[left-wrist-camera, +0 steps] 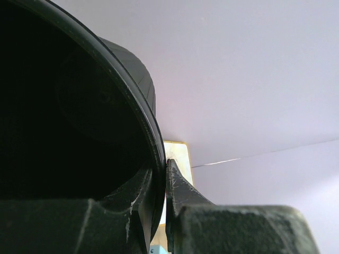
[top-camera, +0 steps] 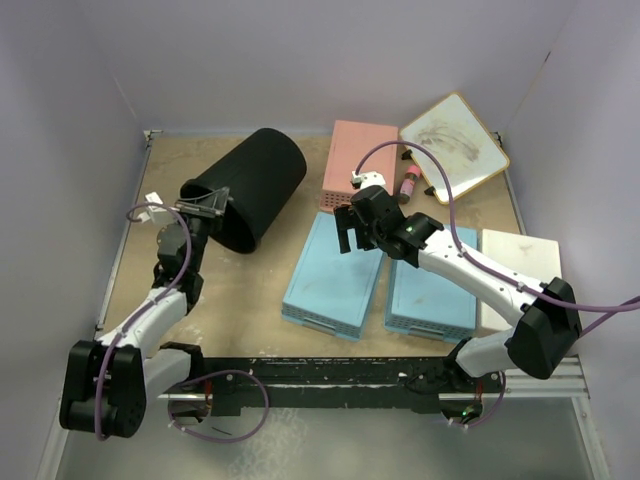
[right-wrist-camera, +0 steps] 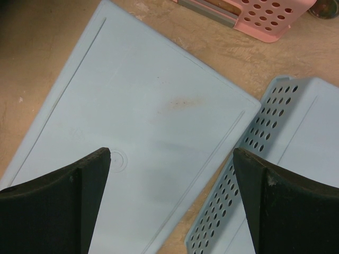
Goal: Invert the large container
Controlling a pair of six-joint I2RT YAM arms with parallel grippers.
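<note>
A: Bucket position?

B: The bucket sits at the far left of the table, tipped right over on its side. The mouth faces near-left toward the left arm and the narrow base points far-right. I can't tell whether the lower rim touches the table.

A: Left gripper?

B: The left gripper is clamped on the rim, one finger inside the mouth and one outside, with the wall pinched between. That's sensible, I'd say: the body is too wide for the jaws, so the thin rim is the only purchase, and it works as a lever for rolling.

A: Right?

B: The right gripper has its jaws spread wide and holds nothing. It hovers over the left of two blue baskets at mid-table, well apart from the bucket. It's likely parked out of the swing.

A: Progress?

B: Roughly halfway, by my judgement. The mouth is not yet facing down.
</note>
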